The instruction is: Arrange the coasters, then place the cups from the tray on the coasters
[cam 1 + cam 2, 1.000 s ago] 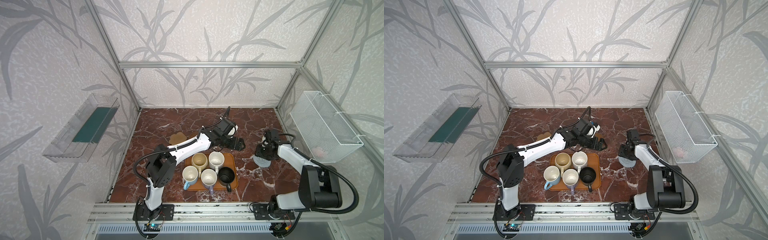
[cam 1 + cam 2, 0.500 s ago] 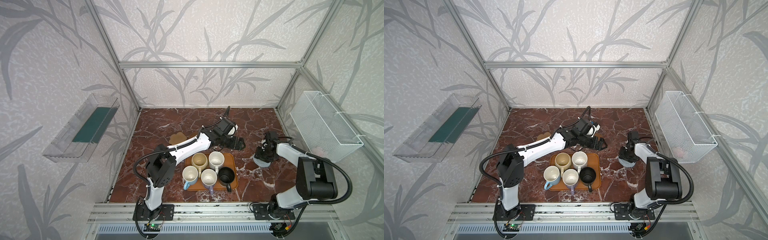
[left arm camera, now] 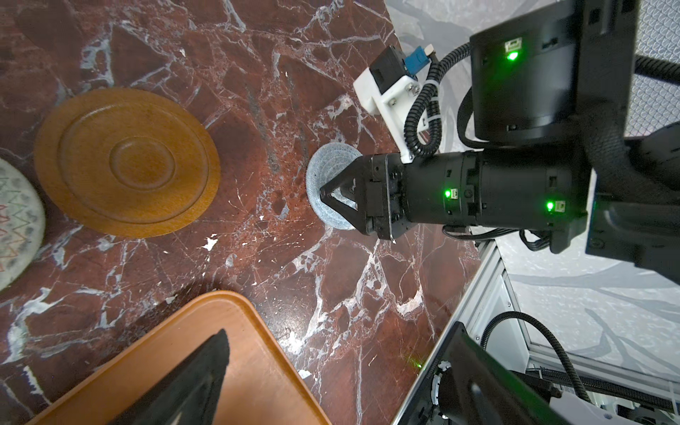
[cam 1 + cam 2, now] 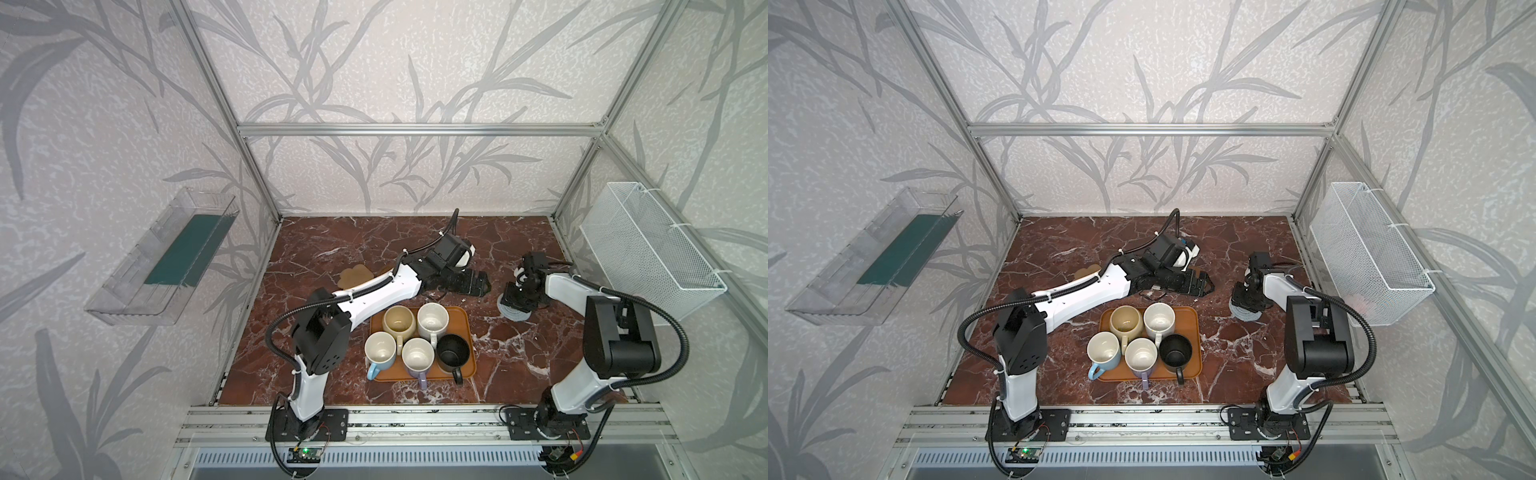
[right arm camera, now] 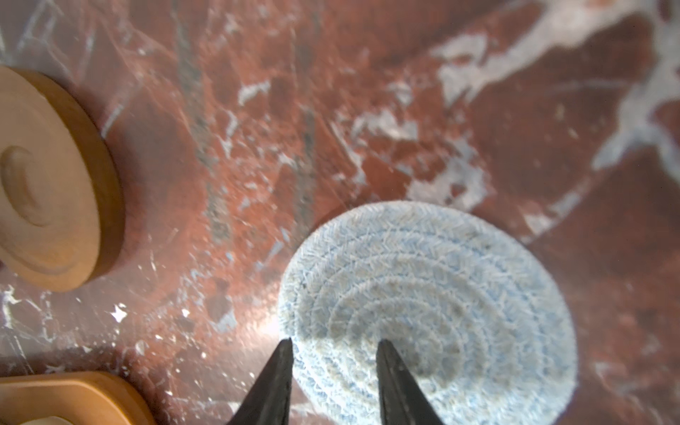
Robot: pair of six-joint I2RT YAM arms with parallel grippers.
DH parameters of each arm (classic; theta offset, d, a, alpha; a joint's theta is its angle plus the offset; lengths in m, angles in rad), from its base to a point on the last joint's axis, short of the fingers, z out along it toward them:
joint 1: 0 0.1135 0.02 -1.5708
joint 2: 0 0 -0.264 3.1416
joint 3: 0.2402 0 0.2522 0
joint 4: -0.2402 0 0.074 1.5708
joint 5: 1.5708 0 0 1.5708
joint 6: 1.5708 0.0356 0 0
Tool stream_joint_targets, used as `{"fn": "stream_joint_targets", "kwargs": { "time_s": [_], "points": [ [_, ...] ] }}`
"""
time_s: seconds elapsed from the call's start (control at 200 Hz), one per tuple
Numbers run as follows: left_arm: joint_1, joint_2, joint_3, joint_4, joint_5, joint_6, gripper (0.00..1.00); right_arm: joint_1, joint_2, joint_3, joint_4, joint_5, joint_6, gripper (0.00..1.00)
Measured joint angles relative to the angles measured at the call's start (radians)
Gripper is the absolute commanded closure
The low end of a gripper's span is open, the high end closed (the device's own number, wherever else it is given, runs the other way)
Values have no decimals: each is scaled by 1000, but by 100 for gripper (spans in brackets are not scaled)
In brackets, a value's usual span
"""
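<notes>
Note the right gripper (image 5: 335, 368): its jaws stand narrowly apart, tips on the grey-blue coaster (image 5: 460, 294), which lies flat on the table (image 4: 332, 249) right of the tray (image 4: 460, 319). The left gripper (image 4: 478, 284) hangs wide open and empty behind the tray. All 5 cups (image 4: 432, 322) stand on the tray.
</notes>
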Motion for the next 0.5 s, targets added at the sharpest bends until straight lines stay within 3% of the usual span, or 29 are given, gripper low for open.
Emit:
{"fn": "stream_joint_targets", "kwargs": {
  "time_s": [0.5],
  "points": [
    [44,0,2,-14,-29,5,4,52,199,254,-45,-8,-17,63]
  ]
}}
